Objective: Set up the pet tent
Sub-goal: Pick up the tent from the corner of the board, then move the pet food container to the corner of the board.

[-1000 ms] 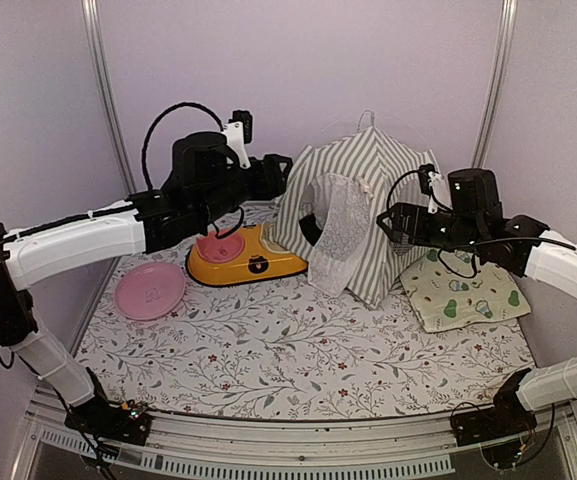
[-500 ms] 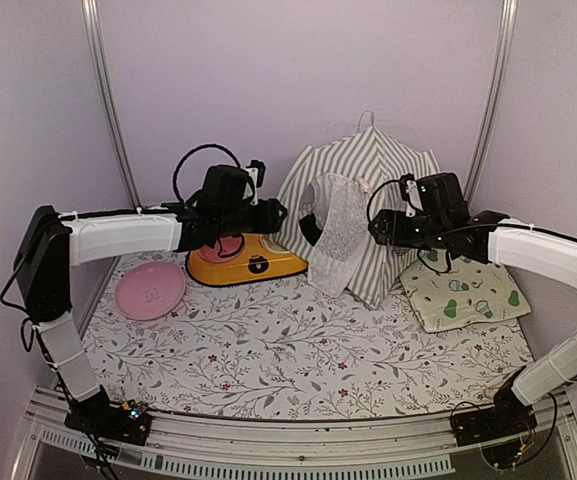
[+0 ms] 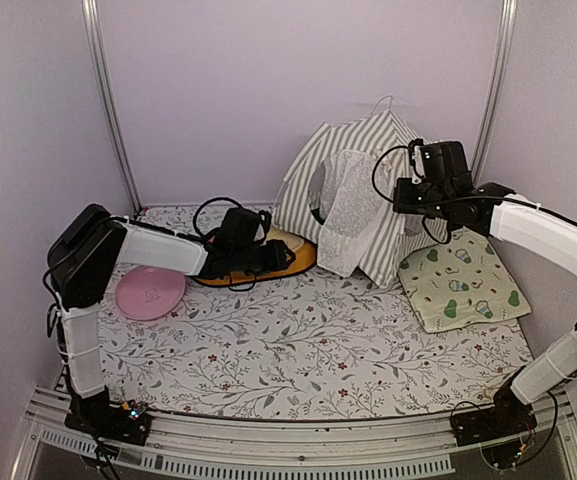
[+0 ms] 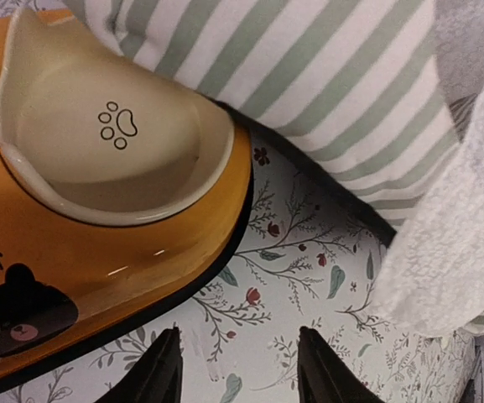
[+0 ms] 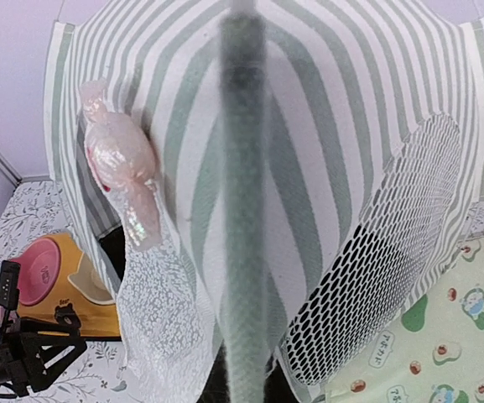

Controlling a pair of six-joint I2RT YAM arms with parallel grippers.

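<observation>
The pet tent stands at the back of the table, green-and-white striped, its white lace door curtain facing front-left. My right gripper is at the tent's right side, shut on a pinched ridge of its fabric. In the right wrist view that ridge runs down between the jaws, beside the round mesh window and the lace curtain. My left gripper is low over the floral cloth, in front of the tent's left corner. It is open with nothing between its fingertips, tent fabric just beyond.
An orange double pet bowl lies left of the tent, its cream dish close to my left fingers. A pink plate sits at far left. The avocado-print mat lies right of the tent. Floral cloth covers the table.
My left arm dropped from above the bowl to table level beside it, its jaws narrowing a little. My right gripper shut on the tent fabric, and the tent rose and shifted back.
</observation>
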